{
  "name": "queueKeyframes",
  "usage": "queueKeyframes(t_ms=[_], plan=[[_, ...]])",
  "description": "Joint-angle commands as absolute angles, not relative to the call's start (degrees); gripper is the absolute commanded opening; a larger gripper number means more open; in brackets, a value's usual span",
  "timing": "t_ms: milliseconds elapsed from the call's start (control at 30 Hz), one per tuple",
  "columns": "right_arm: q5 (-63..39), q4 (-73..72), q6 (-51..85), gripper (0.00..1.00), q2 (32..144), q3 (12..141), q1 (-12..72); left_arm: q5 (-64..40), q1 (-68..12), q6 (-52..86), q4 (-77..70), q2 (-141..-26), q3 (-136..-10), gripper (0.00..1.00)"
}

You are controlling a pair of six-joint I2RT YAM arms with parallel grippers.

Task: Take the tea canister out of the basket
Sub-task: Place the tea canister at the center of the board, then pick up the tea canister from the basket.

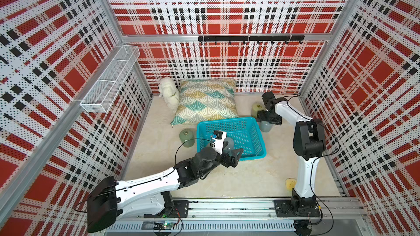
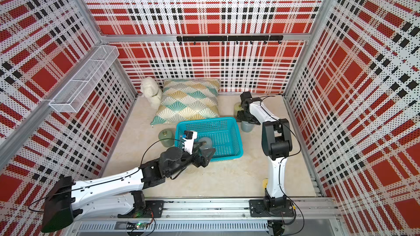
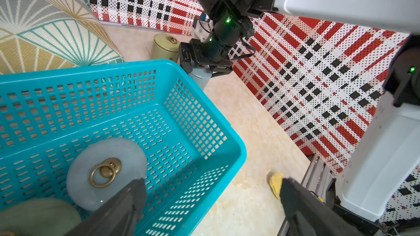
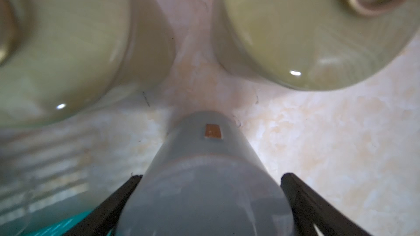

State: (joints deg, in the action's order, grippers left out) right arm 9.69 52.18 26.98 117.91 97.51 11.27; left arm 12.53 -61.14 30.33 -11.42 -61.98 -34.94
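The left gripper (image 3: 211, 180) is hanging with its two fingers (image 3: 127, 203) spread wide apart, and it is holding nothing. One finger is showing just in front of the edge of the tea canister (image 3: 106, 173).

The tea canister is standing up straight inside the basket (image 3: 200, 119), by the near wall and toward the left side. Its long way is going up and down. Its pale lid with the brass ring is facing up.

The right gripper (image 4: 210, 175) is sitting loose around another grey-blue canister (image 4: 202, 200). One finger is right at its side and the other is a little apart. That one is standing on the floor (image 1: 227, 178), just outside the basket's far right corner.

The left wrist view is showing the whole ring and most of the lid. In both top views the wrist is hiding part of the lid.

The right wrist view is showing an olive canister (image 4: 68, 53) and a second olive canister (image 4: 318, 30) side by side. In a top view only one is peeking out by the arm.

Only the top views are showing a green canister (image 1: 186, 137) on the floor just left of the basket.
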Motion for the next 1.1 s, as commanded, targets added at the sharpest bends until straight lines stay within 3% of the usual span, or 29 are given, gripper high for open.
queueKeyframes(t_ms=[0,433,700,1067], plan=[[10.1,51.4,28.4,1.00,111.0,96.4,11.2,13.6,-60.1,30.0,-10.6,-60.6,-34.3,0.99],[8.2,44.9,29.4,1.00,91.8,85.0,12.4,14.4,-53.7,30.8,-6.4,-60.5,-36.0,0.99],[8.2,36.5,26.4,1.00,82.2,74.9,22.1,16.5,-51.2,31.0,-1.7,-63.2,-38.7,0.98],[-8.2,17.7,22.4,1.00,75.0,59.8,29.8,19.3,-50.3,33.3,12.2,-70.1,-45.5,0.93]])
